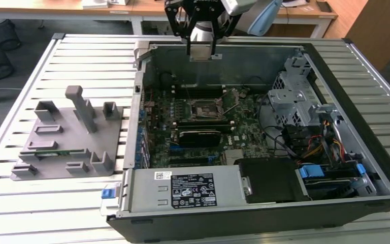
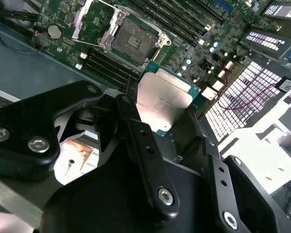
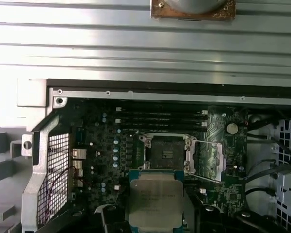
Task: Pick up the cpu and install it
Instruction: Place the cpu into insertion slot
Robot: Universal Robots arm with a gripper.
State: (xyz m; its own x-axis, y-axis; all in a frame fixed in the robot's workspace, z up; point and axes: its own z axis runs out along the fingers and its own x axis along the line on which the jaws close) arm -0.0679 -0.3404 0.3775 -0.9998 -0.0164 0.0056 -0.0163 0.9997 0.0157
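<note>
My gripper hangs over the far wall of the open computer case, shut on the cpu. In both wrist views the cpu is a flat square chip with a shiny silver top and a green rim, clamped by its edges between the black fingers. The open black socket on the motherboard lies below and ahead of the chip, with its metal frame flipped up beside it. In the exterior view the socket sits mid-board, nearer the camera than the gripper.
A grey fixture stand on the slatted table to the exterior view's left carries a green memory stick. Inside the case are a power supply, a drive cage, cables and a black card.
</note>
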